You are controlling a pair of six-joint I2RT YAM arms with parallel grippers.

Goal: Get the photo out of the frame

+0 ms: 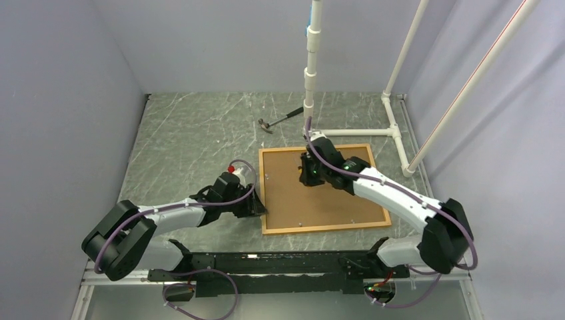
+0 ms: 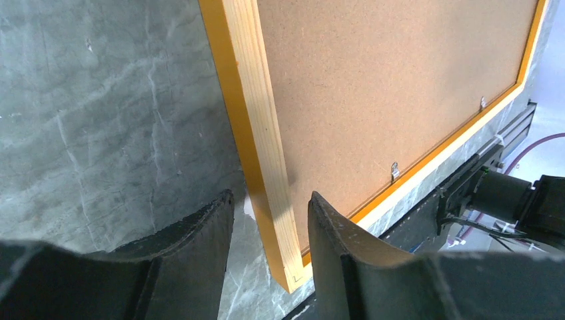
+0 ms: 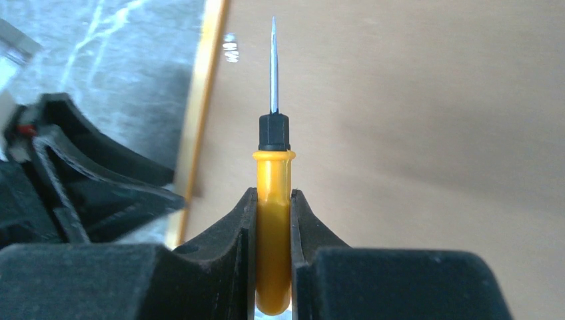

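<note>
The left gripper [image 2: 268, 200] sits at the near left corner of the frame [image 2: 232, 100]. Its jaws stand apart and straddle the left rail, one finger [image 2: 200, 233] outside over the table [image 1: 193, 140] and the other over the board inside. A gap shows between the outer finger and the rail, so nothing is clamped.

The frame lies flat, face down, in the middle of the table, slightly right of centre. The photo [image 2: 400, 67] is still inside it with its plain brown back turned up, so the printed side is hidden. Small metal tabs [image 2: 395, 171] stand along the near rail at the edge of the back.

Farther in, the right gripper [image 3: 273, 200] hangs over the far part of the back, left of its middle. It is clenched on the orange handle of a screwdriver [image 3: 273, 173], whose thin blade points down toward the board. I cannot tell whether the tip touches the board.

Beyond the frame a hammer [image 1: 280, 120] lies on the table, apart from everything else. A white pipe stand [image 1: 310, 67] rises just behind the far edge of the frame.
</note>
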